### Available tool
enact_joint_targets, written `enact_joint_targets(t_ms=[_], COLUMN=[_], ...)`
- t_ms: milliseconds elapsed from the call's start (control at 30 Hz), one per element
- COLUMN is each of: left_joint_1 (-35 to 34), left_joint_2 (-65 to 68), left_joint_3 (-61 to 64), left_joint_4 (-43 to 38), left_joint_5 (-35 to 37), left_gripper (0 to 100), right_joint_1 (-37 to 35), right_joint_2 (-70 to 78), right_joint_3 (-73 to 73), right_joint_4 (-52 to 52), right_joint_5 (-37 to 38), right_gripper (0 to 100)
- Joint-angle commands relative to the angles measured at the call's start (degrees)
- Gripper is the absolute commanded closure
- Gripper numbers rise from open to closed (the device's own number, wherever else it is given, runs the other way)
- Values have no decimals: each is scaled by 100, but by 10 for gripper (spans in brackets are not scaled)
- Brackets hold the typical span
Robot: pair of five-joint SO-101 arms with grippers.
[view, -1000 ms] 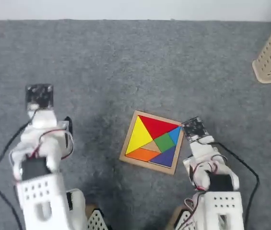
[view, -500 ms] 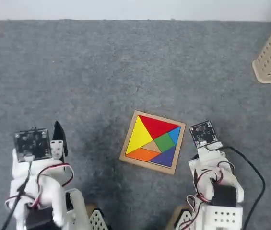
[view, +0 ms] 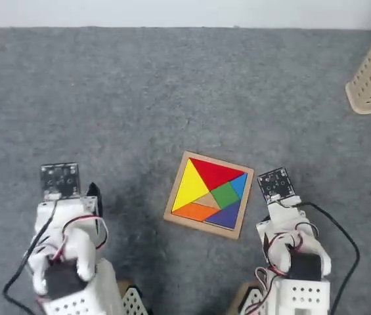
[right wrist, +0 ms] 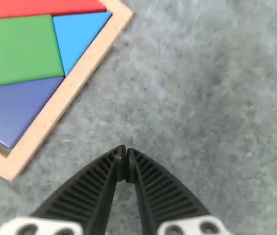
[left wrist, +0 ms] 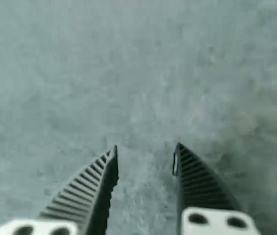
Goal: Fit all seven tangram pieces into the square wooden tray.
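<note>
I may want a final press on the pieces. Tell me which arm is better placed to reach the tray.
Right. The right gripper, shut, sits over carpet just off the rim of the tray, by the blue piece. The left gripper, open, is over bare carpet, farther from the tray.

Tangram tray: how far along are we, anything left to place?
Done: the seven tangram pieces fill the wooden tray edge to edge. In hand: nothing; the left gripper is open over carpet, the right gripper shut empty beside the tray. Left: apparently nothing beyond checking they lie flush.
</note>
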Motion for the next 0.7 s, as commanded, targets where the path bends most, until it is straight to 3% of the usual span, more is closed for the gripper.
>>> enact_joint_targets(t_ms=[0,67,167,333,667], left_joint_1=[-44,-35,97,396,501], left_joint_2=[-114,-105,-88,-79,-88], left_joint_3=[1358,1341,1376,1376,1376], left_joint_4=[-1389,-1477,-1574,-782,-695], left_joint_5=[-35,-26,-26,-26,-44], left_gripper=[827,850,1000,988,988], right_joint_1=[75,75,75,66,66], right_joint_2=[-48,-48,4,-40,-48], right_joint_3=[97,97,97,97,97], right_joint_4=[48,101,110,110,127], right_joint_5=[-62,-62,-62,-62,-62], right_gripper=[992,992,992,992,992])
